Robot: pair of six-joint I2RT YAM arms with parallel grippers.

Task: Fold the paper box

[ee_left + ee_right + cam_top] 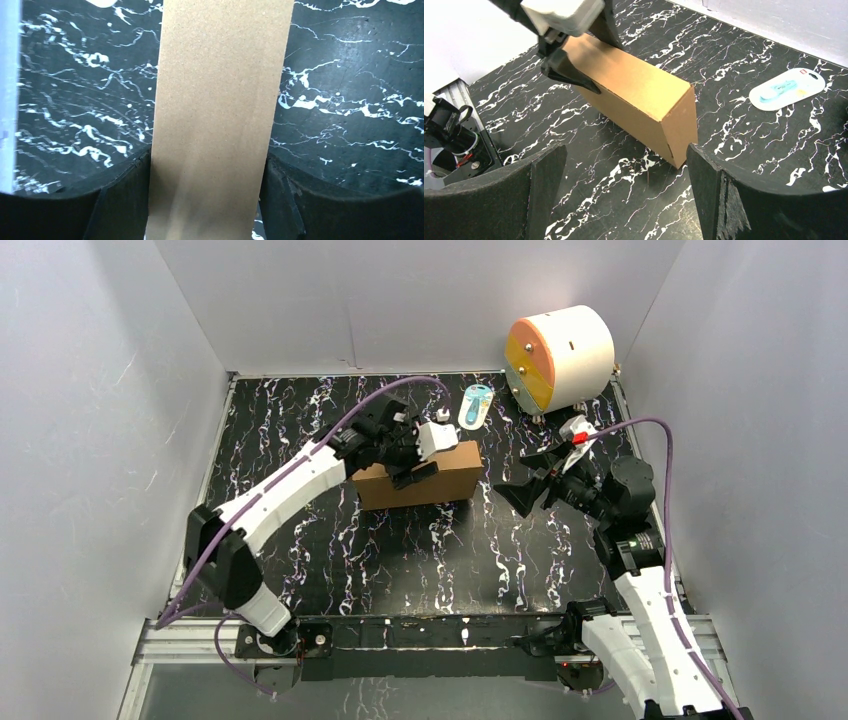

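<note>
- Black fingers (122,200) of the left gripper (205,159) fill the bottom corners of the left wrist view. One sits on each side of a brown cardboard panel, and both press against its edges.
- That panel belongs to the paper box (452,475), a closed rectangular carton of plain brown cardboard. The left gripper pinches it from above, across its narrow thickness.
- From the top view, the paper box stands near the middle of the black marbled table (400,560), slightly toward the far side, with its long side running left to right.
- From the right wrist, one finger of the left gripper lies on the near broad face and the other goes behind the box. The lower corner of the box's end meets the table.
- The right gripper (527,480) hangs just to the right of the box, apart from it, and points at its end face. Its fingers are spread wide, with only bare table between them.
- Behind the box, toward the far wall, lies a white blister pack (476,405) with a teal item inside.
- Right of the pack, in the far right corner, a white cylinder (558,358) with an orange and yellow end face lies on its side.
- Pale walls (350,300) enclose the table on three sides.
</note>
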